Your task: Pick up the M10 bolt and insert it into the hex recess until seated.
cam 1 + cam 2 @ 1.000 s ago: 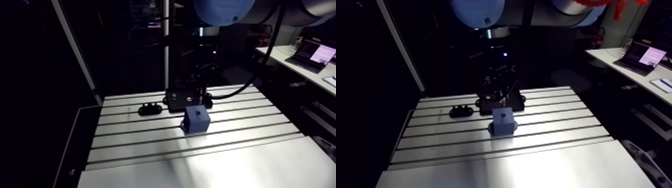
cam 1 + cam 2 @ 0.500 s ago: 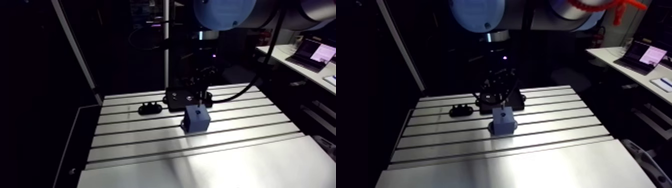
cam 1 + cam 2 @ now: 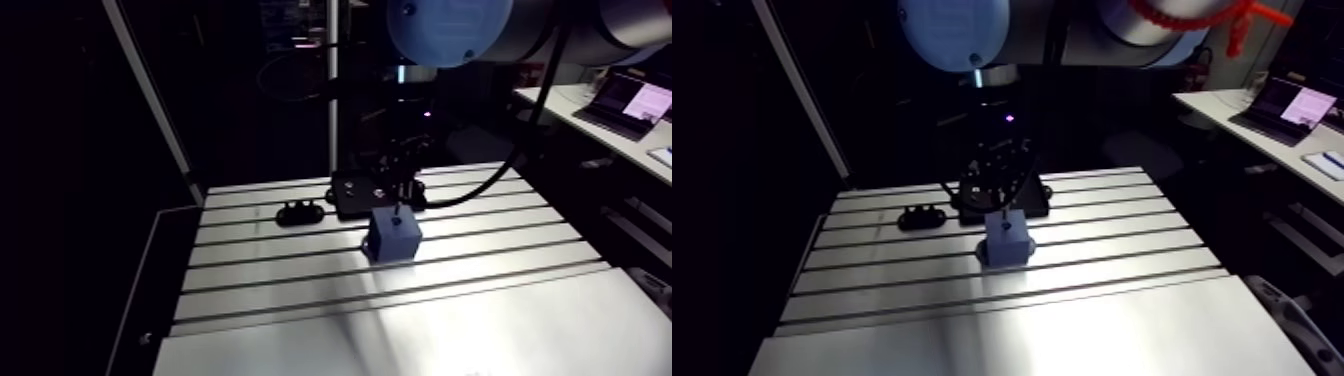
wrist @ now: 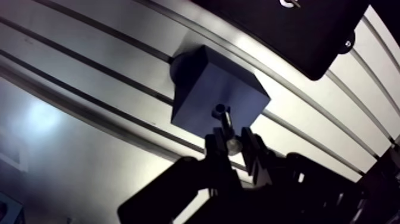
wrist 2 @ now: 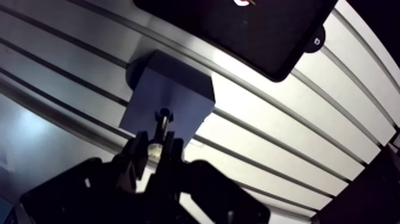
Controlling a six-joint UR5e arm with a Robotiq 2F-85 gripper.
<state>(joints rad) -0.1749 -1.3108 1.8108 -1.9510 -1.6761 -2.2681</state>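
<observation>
A blue block (image 4: 196, 89) stands on the slotted table (image 4: 89, 65) with a small dark recess (image 4: 220, 109) in its top face. My gripper (image 4: 232, 146) is shut on the M10 bolt (image 4: 227, 126), whose head sits between the fingers (image 4: 215, 152). The bolt's shank points down and its tip is at the recess mouth; how deep it sits I cannot tell. In the arm view the gripper (image 3: 399, 190) hangs right over the block (image 3: 395, 238) with the bolt (image 3: 398, 212) upright beneath it.
A black plate (image 3: 362, 193) lies just behind the block, ahead of the gripper in the wrist view (image 4: 286, 30). A small black fixture (image 3: 300, 212) sits to the left of that plate. Open slotted table (image 3: 480, 300) spreads in front of the block.
The gripper has carried the bolt from over the black plate toward the block and lowered it, so its tip now reaches the block's top. The block has not moved.
</observation>
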